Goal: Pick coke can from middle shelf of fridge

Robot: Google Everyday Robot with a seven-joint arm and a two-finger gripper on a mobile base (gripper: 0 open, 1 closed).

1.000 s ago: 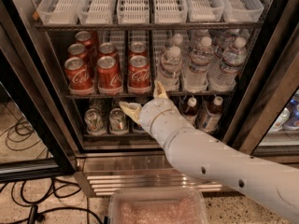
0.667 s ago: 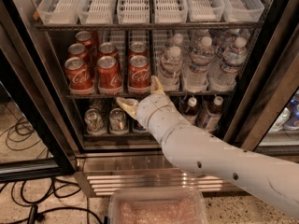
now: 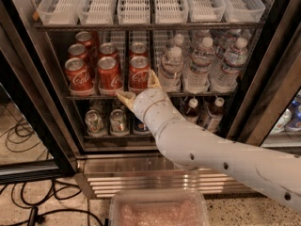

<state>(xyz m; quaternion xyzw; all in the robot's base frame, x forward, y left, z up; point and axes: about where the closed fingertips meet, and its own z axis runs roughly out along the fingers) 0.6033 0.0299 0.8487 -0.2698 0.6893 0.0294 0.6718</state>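
The fridge (image 3: 33, 107) stands open, with black door frames and a steel louvred base. Several red coke cans stand in rows on the left of the middle shelf (image 3: 202, 94), a thin wire rack. The front right coke can (image 3: 138, 71) is nearest my gripper (image 3: 139, 88). The gripper is open at the shelf's front rail, just below and in front of that can. One tan finger (image 3: 124, 97) points left under the rail and the other finger (image 3: 153, 79) rises by the can's right side. My white arm comes in from the lower right.
Water bottles (image 3: 201, 62) fill the right of the middle shelf. Green-and-silver cans (image 3: 117, 120) and brown bottles (image 3: 212, 113) stand on the shelf below. White bins (image 3: 134, 4) sit on top. A clear tray (image 3: 157, 210) is at the bottom, cables (image 3: 28, 206) on the floor at the left.
The gripper has moved up and slightly left, from below the shelf rail to the foot of the front right coke can. The cans have not moved.
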